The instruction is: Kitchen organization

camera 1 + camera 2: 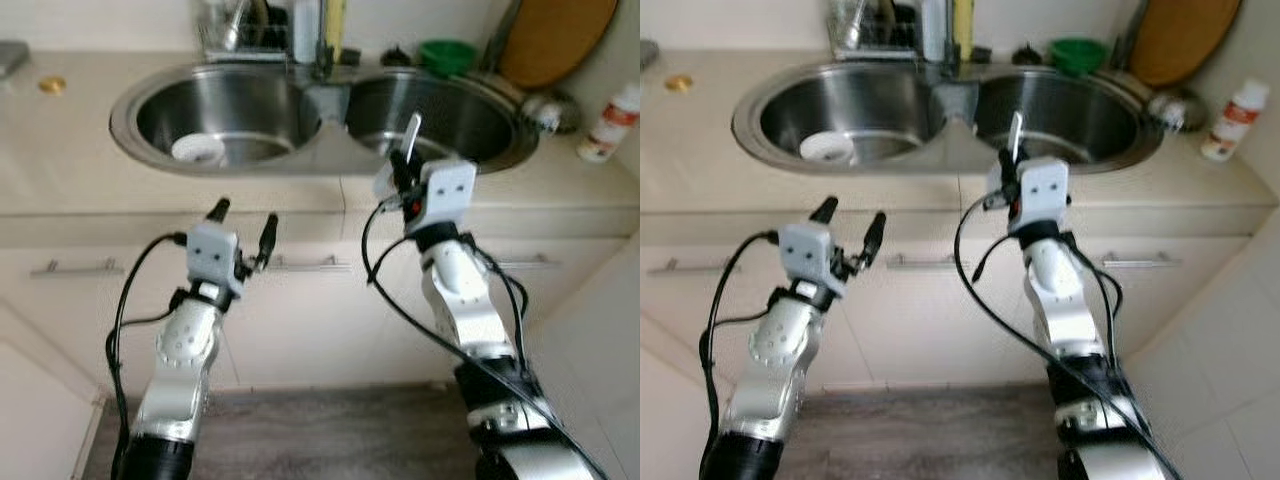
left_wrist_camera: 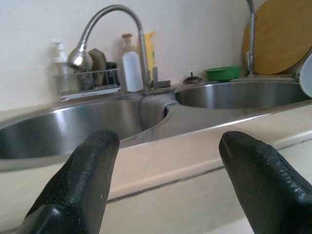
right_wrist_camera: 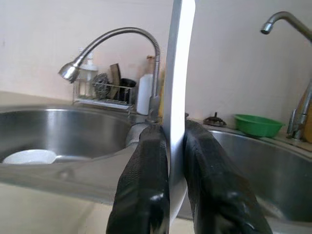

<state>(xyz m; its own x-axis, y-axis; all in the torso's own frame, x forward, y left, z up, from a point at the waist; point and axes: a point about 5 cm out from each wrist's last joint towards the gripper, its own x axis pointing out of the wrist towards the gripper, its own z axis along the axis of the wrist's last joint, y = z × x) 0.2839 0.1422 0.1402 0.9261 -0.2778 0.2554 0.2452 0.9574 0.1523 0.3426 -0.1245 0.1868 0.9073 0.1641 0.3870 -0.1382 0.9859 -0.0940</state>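
Evidently the right gripper (image 3: 170,165) is clenching a thin white plate (image 3: 178,73) edge-on, its two black fingers pressing on either face near the rim so the disc is standing upright and slicing cleanly through the air rather than catching it flat. It is hanging just in front of the counter edge, before the right stainless-steel sink basin (image 1: 470,120), which looks like the likely place to lower it. The left gripper (image 1: 243,225) is waiting with its fingers spread and holding nothing, level with the pale counter front (image 1: 100,225) and below the left stainless-steel sink basin (image 1: 150,120), where a small white bowl (image 1: 197,149) is lying on the bottom. The raised steel lip of the sink is the edge the plate must clear, and the curved chrome tap (image 3: 117,36) between the basins is narrowing the way inward. A green bowl (image 1: 447,52) and a round wooden board (image 1: 555,40) are crowding the back corner, so the open room is lying mainly straight over the right basin.
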